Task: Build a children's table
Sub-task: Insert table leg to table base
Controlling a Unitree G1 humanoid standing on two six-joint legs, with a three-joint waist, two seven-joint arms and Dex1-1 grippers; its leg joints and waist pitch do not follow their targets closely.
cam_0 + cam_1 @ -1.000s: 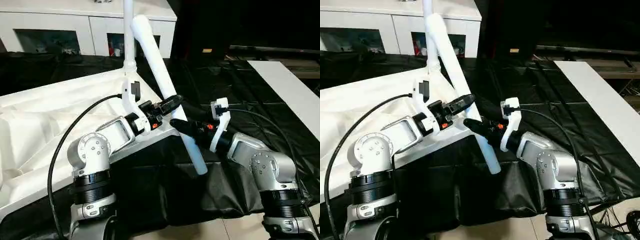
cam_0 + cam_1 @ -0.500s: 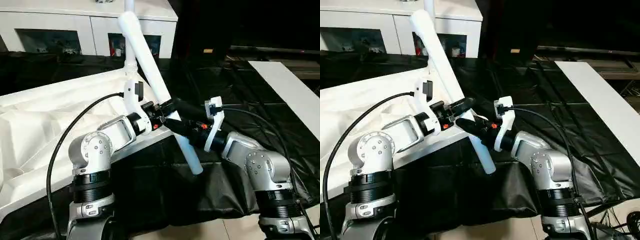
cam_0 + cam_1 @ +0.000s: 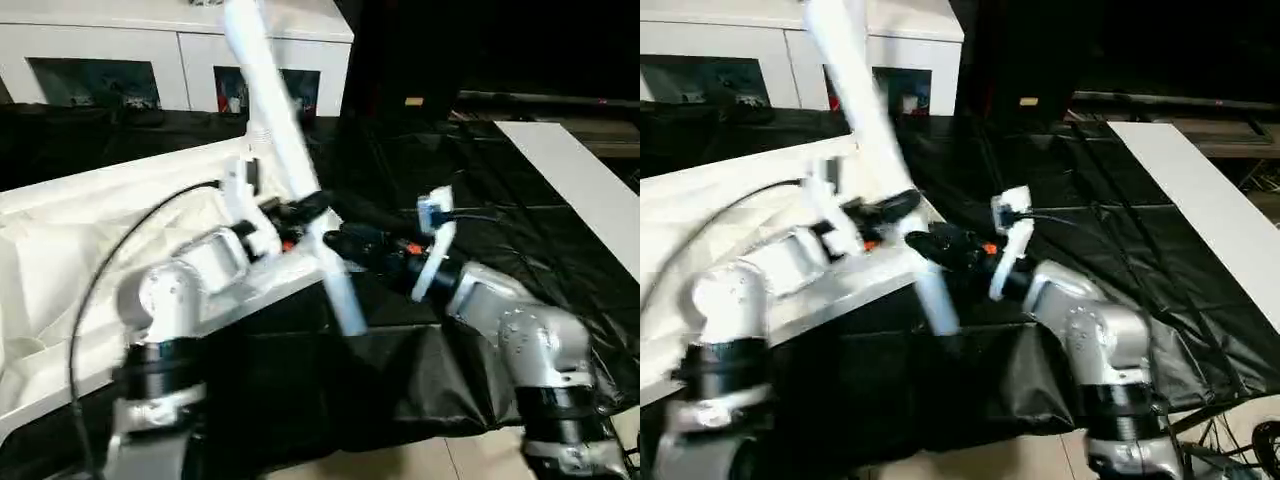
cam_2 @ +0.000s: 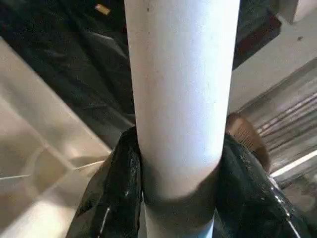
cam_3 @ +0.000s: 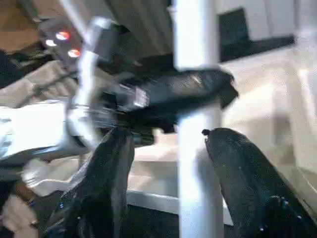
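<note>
Black cloth (image 3: 470,170) is covering the work surface; a white cabinet (image 3: 130,60) with dark glass doors is standing along the far wall, and a long white board (image 3: 575,170) is lying on the cloth off to my right.

The white tabletop (image 3: 60,250) is lying underside up on the cloth to my left, ribs showing, its near corner reaching toward the middle of the scene. One white leg (image 3: 258,95) is standing upright at that far corner. A second white leg (image 3: 290,170) is slanting in front of it, upper end up toward the cabinet, lower end hanging over the cloth just past the tabletop's edge.

My left gripper (image 4: 173,198) is clamping this slanted leg: in the left wrist view both black fingers (image 4: 114,193) are pressing against the leg's sides, wrapped around it. In the head views my left gripper is sitting at the leg's middle, beside the tabletop's corner.

My right gripper (image 5: 171,168) is reaching in from the right at the same stretch of leg, just below the left one. In the right wrist view its two fingers (image 5: 106,183) are standing slightly apart at the leg, with a gap showing only between the left finger and the leg; it is nearly shut and not gripping. My silver forearms (image 3: 520,320) are framing the scene low on both sides.
</note>
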